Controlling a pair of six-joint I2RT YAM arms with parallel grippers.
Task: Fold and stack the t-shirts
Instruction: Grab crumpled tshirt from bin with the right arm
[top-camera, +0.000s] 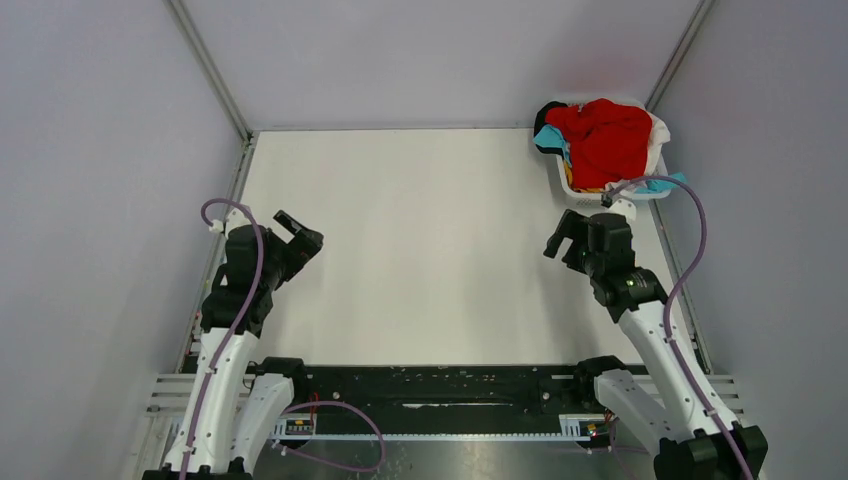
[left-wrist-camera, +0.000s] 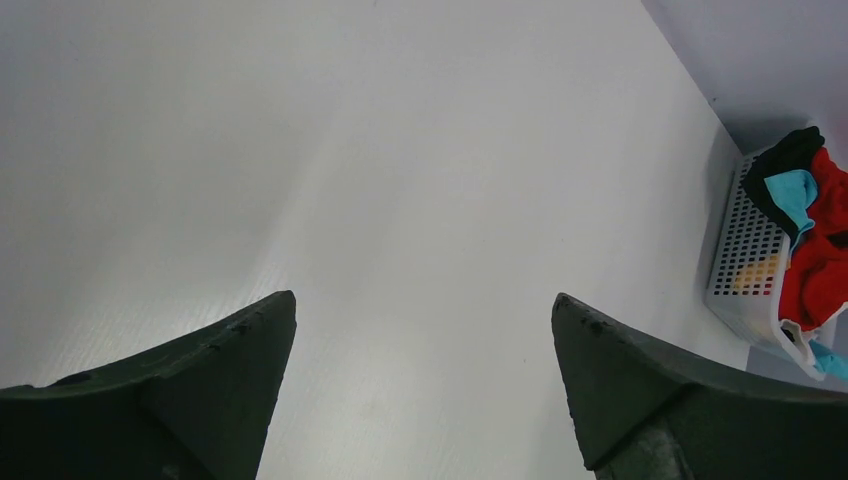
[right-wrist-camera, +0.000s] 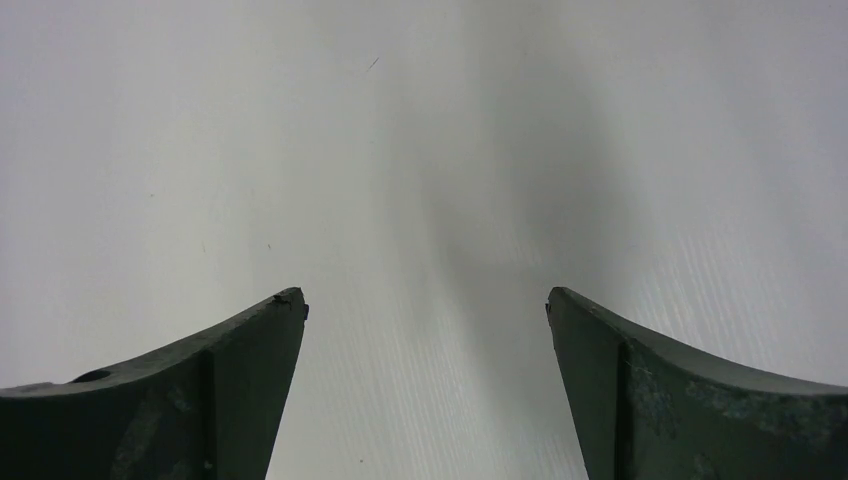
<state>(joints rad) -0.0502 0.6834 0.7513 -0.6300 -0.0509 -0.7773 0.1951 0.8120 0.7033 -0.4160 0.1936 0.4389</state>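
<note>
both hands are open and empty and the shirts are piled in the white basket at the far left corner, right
No: the white plastic lattice basket of heaped coloured cloth t-shirts sits in the far right corner, as the top external view shows. The rest holds.

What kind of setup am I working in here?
Probably a lab test cell rather than a home: a white table walled by plain grey panels, and t-shirts heaped in a white lattice basket at its far right corner.
</note>
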